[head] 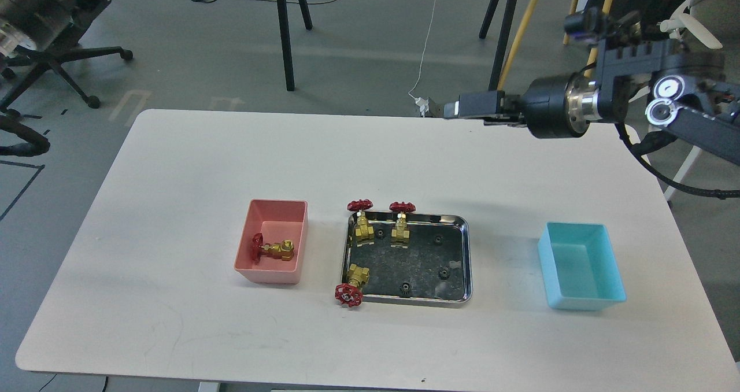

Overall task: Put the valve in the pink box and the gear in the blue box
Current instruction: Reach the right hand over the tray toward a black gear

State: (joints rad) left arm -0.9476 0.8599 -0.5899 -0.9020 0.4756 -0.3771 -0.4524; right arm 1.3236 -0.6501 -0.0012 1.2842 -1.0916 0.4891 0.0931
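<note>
One valve (272, 248) lies on its side inside the pink box (269, 275) at centre-left. Three more valves (361, 221) are in the steel tray (468, 253): two at its back left and one (351, 285) at its front left corner. Several black gears (437, 240) lie in the tray. The blue box (584, 302) stands empty at the right. My right gripper (457, 107) hangs high over the table's far edge and points left. It is seen side-on, so its opening does not show. Only a thick part of my left arm (26, 10) shows at the top left.
The white table (173, 161) carries only the two boxes and the tray. Beyond its far edge are an office chair (69, 62), black and wooden stand legs (286, 33), and cables on the floor.
</note>
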